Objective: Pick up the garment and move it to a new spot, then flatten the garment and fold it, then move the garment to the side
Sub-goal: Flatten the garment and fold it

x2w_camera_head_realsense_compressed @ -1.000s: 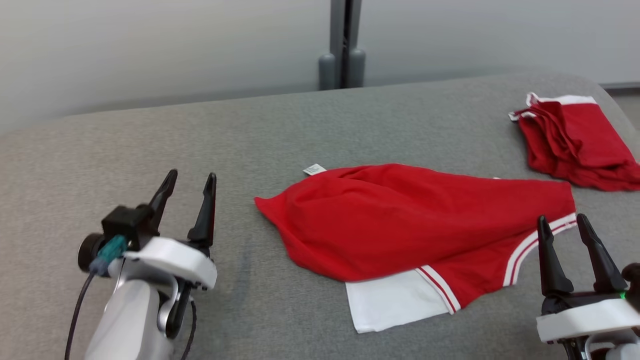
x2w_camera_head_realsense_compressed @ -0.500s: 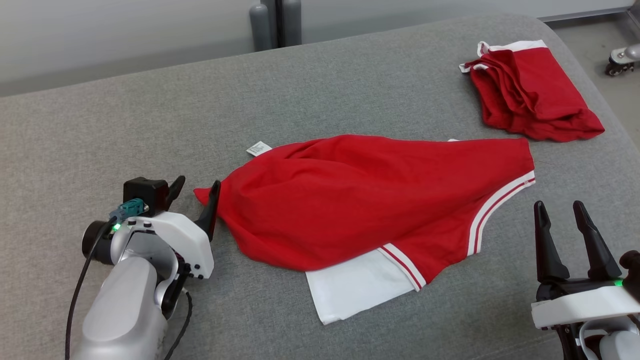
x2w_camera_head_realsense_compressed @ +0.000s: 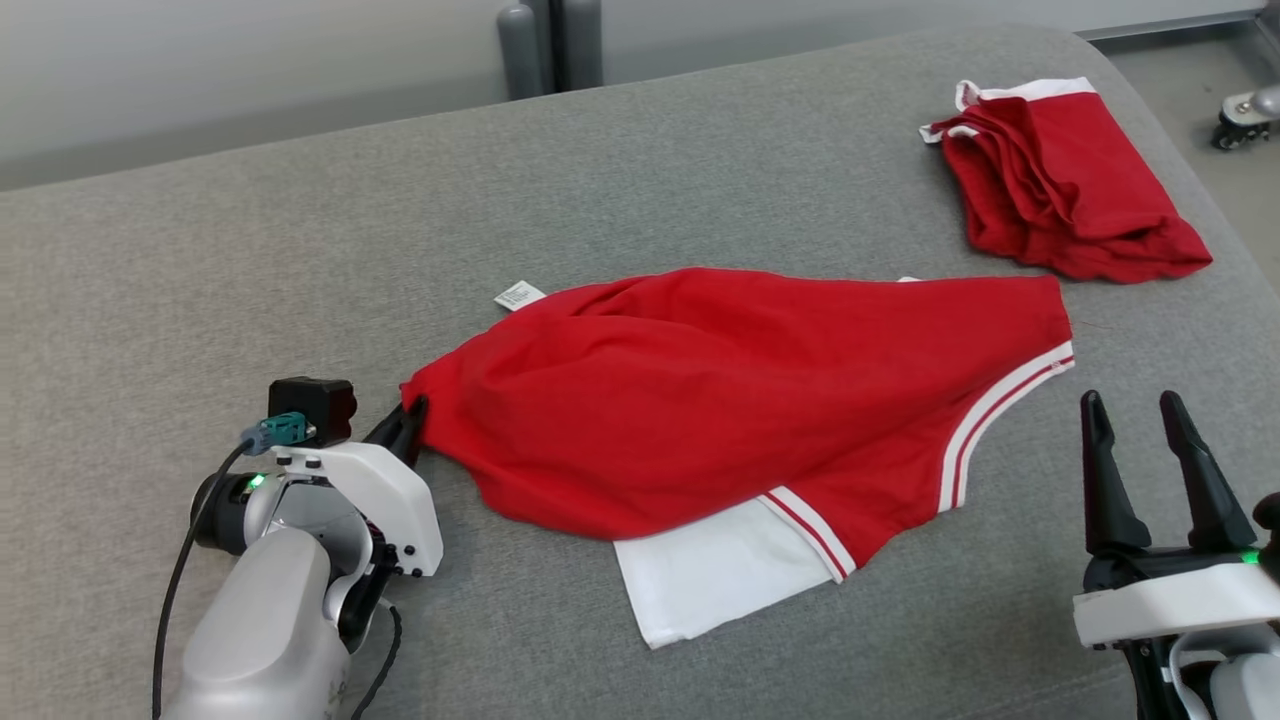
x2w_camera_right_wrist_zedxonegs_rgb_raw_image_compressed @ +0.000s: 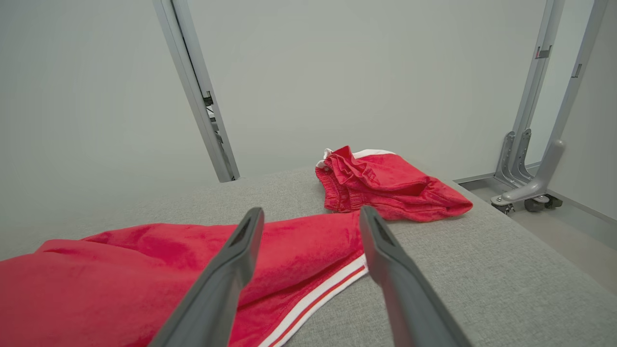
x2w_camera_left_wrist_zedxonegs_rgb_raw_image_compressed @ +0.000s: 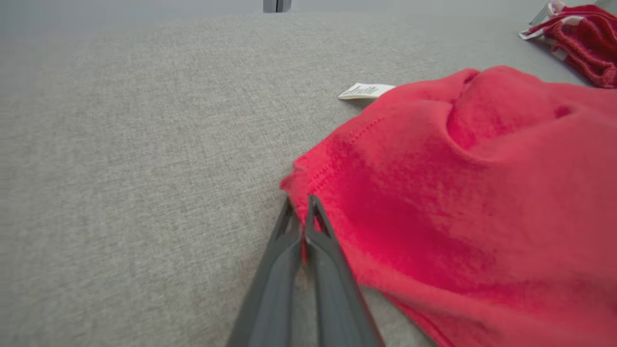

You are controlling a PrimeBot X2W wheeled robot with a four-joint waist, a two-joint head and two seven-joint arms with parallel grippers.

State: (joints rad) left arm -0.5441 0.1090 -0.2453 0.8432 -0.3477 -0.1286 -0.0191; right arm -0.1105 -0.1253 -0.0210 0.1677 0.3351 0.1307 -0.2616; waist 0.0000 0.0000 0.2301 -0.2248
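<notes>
Head view: left pincer (x2w_camera_head_realsense_compressed: 408, 428) on garment (x2w_camera_head_realsense_compressed: 720, 390)

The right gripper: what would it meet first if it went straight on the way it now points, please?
Most likely the folded red garment at the far end; the right gripper points past the spread garment's striped corner. Its height is unclear, so it may clear both.

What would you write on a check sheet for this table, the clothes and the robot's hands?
Surface: grey fabric table, flat.
Job's things: red garment with white trim, rumpled, mid-table.
Clutter: bunched red cloth, far right corner.
Grippers: left gripper shut on the red garment's left corner; right gripper open, empty.
Cables: black cable trailing from the left gripper.
Surroundings: pale wall, grey post, caster wheel.
</notes>
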